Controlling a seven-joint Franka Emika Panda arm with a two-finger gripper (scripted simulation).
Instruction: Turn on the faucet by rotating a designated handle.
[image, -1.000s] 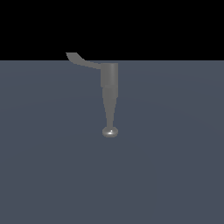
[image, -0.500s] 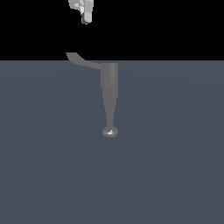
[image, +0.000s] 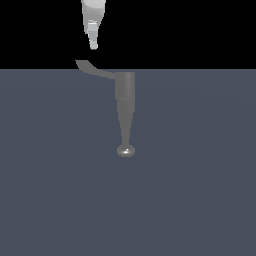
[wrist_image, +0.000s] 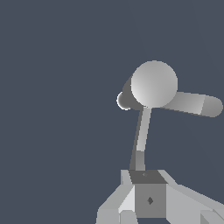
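A flat, plain slate-grey floor (image: 200, 190) fills the lower three quarters of the exterior view, with a black band above it. No container of any kind is in view.

The faucet (image: 125, 100) is the largest object. In the exterior view it sits a little above centre. Its grey cylindrical body narrows toward 6 o'clock into a thin spout, which ends in a small shiny knob (image: 126, 150) near the middle of the picture. In the wrist view the faucet (wrist_image: 154, 84) is seen end-on, as a pale round cap right of centre.

The handle (image: 92, 69) is a thin curved grey lever. It leaves the top of the body and sweeps toward 10 o'clock, ending in a flared flat tip at the edge of the black band, on the exterior view's left.

The gripper (image: 93, 44) is white and comes down from 12 o'clock at the top edge of the exterior view. Its tip hangs just above the handle's flared end, with a narrow dark gap between them, so the two are not touching. The fingers (image: 93, 35) overlap from this side, and only the base of the gripper (wrist_image: 148, 199) shows in the wrist view, so I cannot tell whether they are apart or together. Nothing is visibly held.
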